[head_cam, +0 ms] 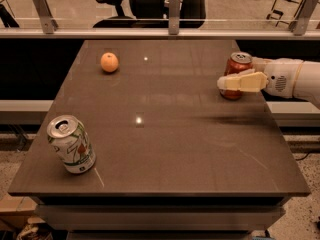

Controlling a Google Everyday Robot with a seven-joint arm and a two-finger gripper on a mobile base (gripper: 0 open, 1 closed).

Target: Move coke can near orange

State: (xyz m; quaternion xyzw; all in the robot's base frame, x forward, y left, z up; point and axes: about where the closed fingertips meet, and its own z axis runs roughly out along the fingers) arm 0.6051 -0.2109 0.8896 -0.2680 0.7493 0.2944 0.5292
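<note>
Reaching in over the right edge of the table (pixel 175 134), I am holding my gripper (pixel 229 79) around the coke can (pixel 239 64) — one finger is lying across its front, the other is sitting behind it, both still wide open around the can. The coke can is standing upright by the table's right edge, in its far half. The orange (pixel 109 62) is resting on the table's far left part — well apart from it. A white and green can (pixel 71 144) is standing near the table's front-left corner.
</note>
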